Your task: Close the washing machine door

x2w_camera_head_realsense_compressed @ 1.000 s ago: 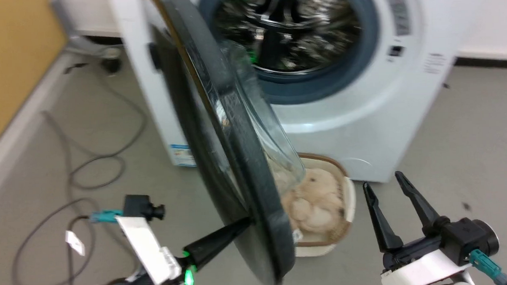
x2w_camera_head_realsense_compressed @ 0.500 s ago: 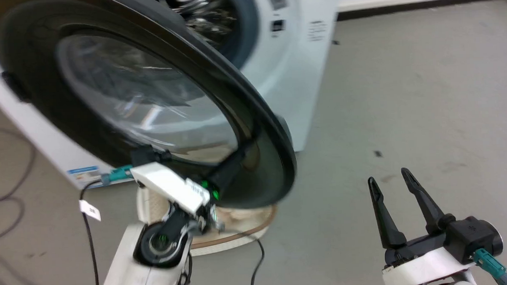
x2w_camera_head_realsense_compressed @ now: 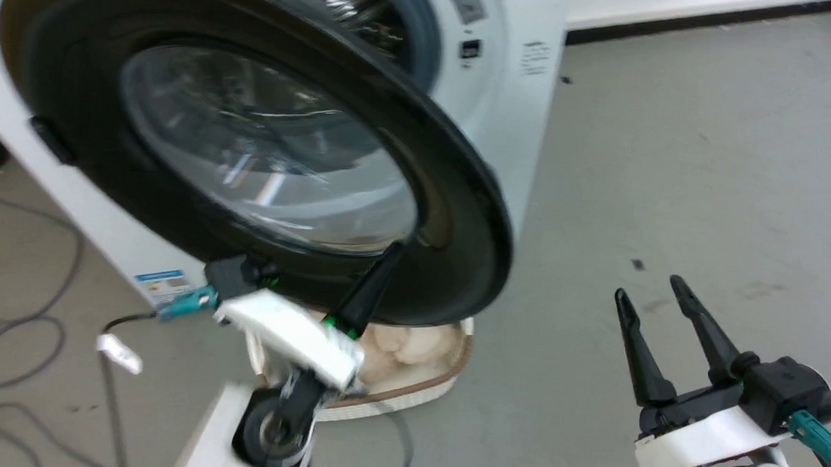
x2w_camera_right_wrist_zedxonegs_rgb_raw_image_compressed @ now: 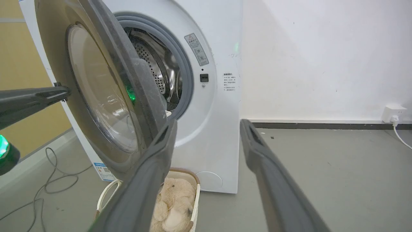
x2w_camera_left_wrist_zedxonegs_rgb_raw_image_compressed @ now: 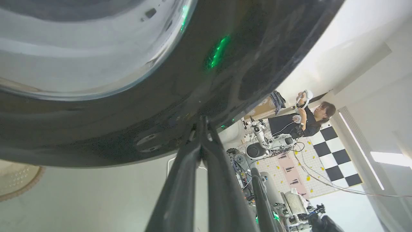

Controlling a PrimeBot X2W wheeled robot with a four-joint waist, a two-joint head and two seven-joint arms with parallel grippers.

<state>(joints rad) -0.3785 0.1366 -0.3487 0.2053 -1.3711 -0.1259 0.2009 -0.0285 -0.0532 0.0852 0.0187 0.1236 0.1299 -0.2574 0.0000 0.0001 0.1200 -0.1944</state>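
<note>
Nearest, at the lower right of the head view, the right gripper [x2w_camera_head_realsense_compressed: 649, 287] hangs over bare floor [x2w_camera_head_realsense_compressed: 696, 148], its fingers spread apart and holding nothing. The left gripper [x2w_camera_head_realsense_compressed: 392, 254] reaches up from the lower left with its fingers closed together; their tips are in the air in front of the black rim of the door [x2w_camera_head_realsense_compressed: 267, 149], clear of its outer face. The left wrist view shows the tips [x2w_camera_left_wrist_zedxonegs_rgb_raw_image_compressed: 201, 120] in front of that glossy rim [x2w_camera_left_wrist_zedxonegs_rgb_raw_image_compressed: 225, 64], with a green glint on it just above. The door [x2w_camera_right_wrist_zedxonegs_rgb_raw_image_compressed: 96, 96] stands part open, hinged at the machine's left and swung out at an angle. Its free edge is clear of the front, so the steel drum [x2w_camera_right_wrist_zedxonegs_rgb_raw_image_compressed: 154, 64] and grey gasket [x2w_camera_right_wrist_zedxonegs_rgb_raw_image_compressed: 188, 74] show through the gap. On the floor under the door, just before the machine's front, sits a cream basket [x2w_camera_head_realsense_compressed: 421, 392] with something pale and fluffy [x2w_camera_right_wrist_zedxonegs_rgb_raw_image_compressed: 173, 203] in it. The machine [x2w_camera_head_realsense_compressed: 515, 119] stands against a white wall [x2w_camera_right_wrist_zedxonegs_rgb_raw_image_compressed: 322, 48], a blue sticker [x2w_camera_head_realsense_compressed: 161, 284] low at its front left corner and cables [x2w_camera_head_realsense_compressed: 18, 344] loose on the floor to its left. Far off in the left wrist view a person [x2w_camera_left_wrist_zedxonegs_rgb_raw_image_compressed: 309, 119] holds up a white device.
</note>
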